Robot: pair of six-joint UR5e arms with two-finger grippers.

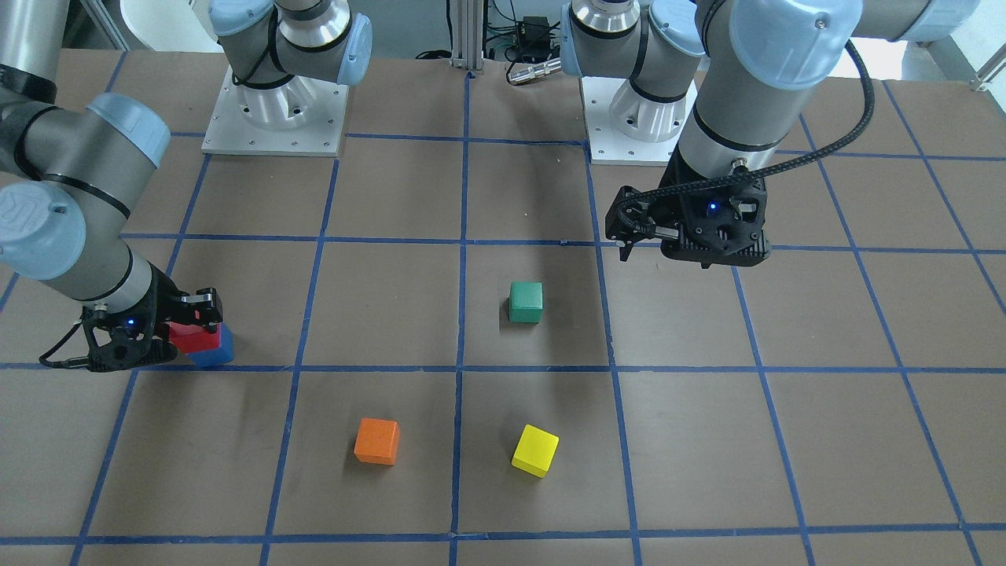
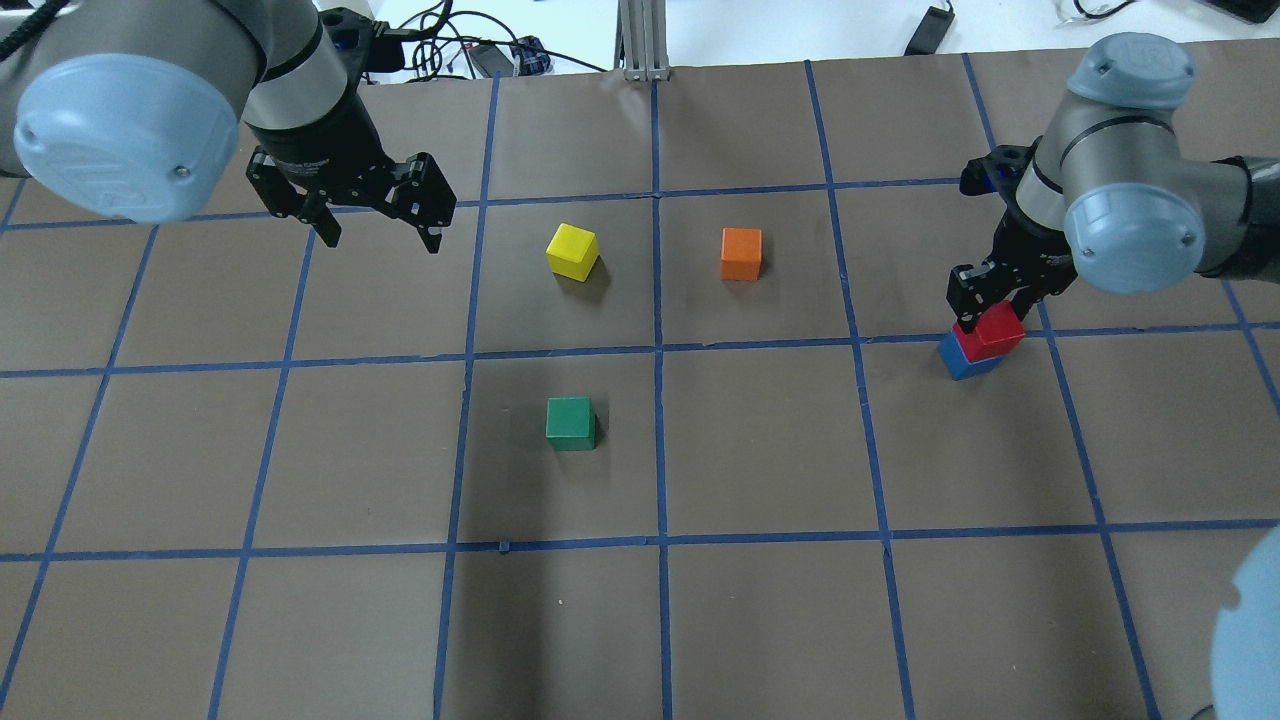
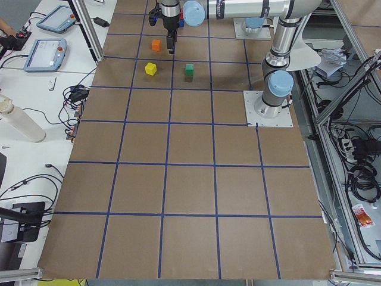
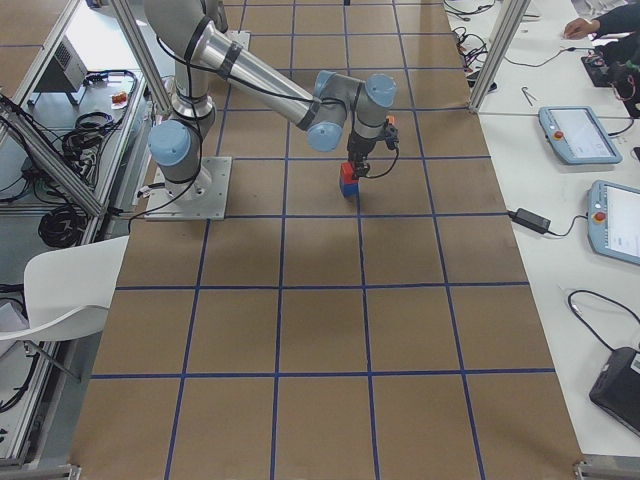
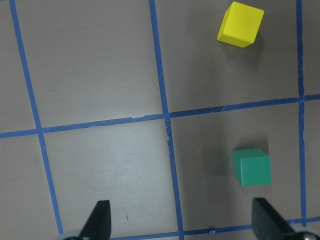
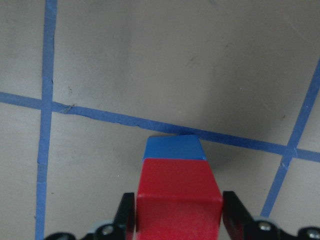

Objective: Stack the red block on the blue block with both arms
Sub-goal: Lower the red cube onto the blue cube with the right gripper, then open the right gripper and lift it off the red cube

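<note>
The red block (image 2: 992,330) sits on top of the blue block (image 2: 962,358), offset a little to one side, on the table's right part. My right gripper (image 2: 985,305) is opening around the red block, one finger on each side. In the right wrist view the red block (image 6: 179,200) fills the space between the fingers (image 6: 127,215), with the blue block (image 6: 174,148) under it. In the front view the stack shows at the left, red (image 1: 189,336) on blue (image 1: 216,351). My left gripper (image 2: 380,235) is open and empty above the table's far left; it also shows in the left wrist view (image 5: 182,222).
A green cube (image 2: 570,422) lies near the table's middle. A yellow cube (image 2: 572,250) and an orange cube (image 2: 741,253) lie further out. The table (image 2: 760,620) is brown with a grid of blue tape. The arm bases (image 1: 275,118) stand at its robot side.
</note>
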